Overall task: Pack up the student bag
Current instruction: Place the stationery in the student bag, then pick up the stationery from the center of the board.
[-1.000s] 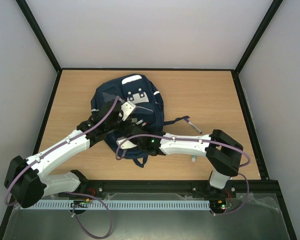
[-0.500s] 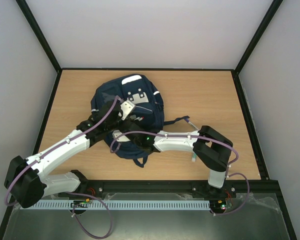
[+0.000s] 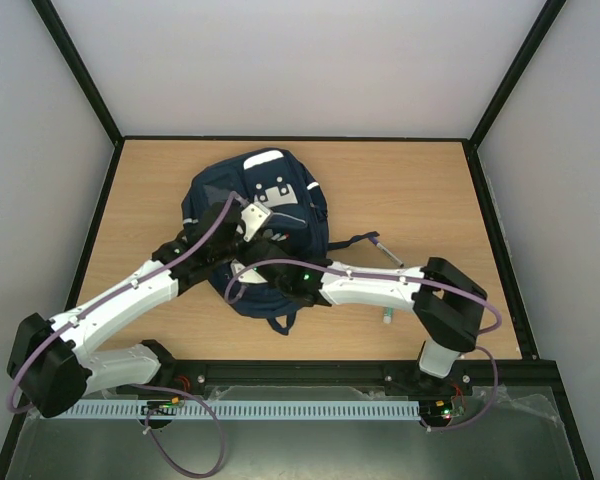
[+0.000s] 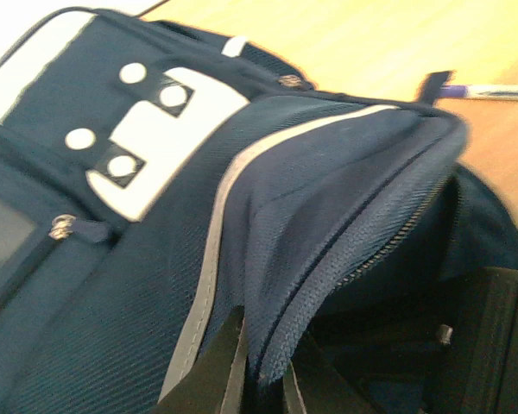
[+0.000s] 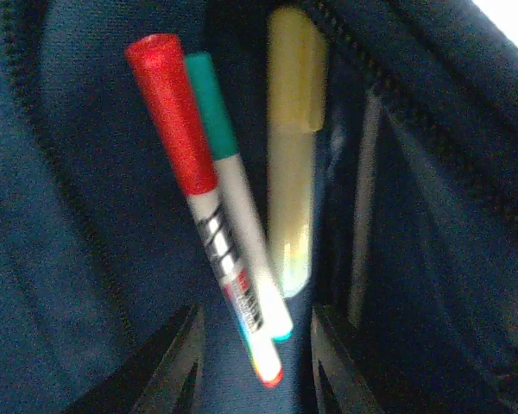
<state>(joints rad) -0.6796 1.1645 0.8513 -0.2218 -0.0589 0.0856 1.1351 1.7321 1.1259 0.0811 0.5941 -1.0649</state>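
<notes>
You have the navy student bag lying flat on the wooden table, toward 11 o'clock from its middle, with the top loop at 6 o'clock. Your left gripper is pinched tight on the zip-edged flap of the bag's mouth and holds it raised. Your right gripper is inside the opening, jaws parted and gripping nothing. Between its fingers lie a red-capped marker, a green-capped marker and a yellow highlighter. At 3 o'clock of the bag a purple-capped pen rests on the table, and another marker lies at 5 o'clock, beside the right arm
</notes>
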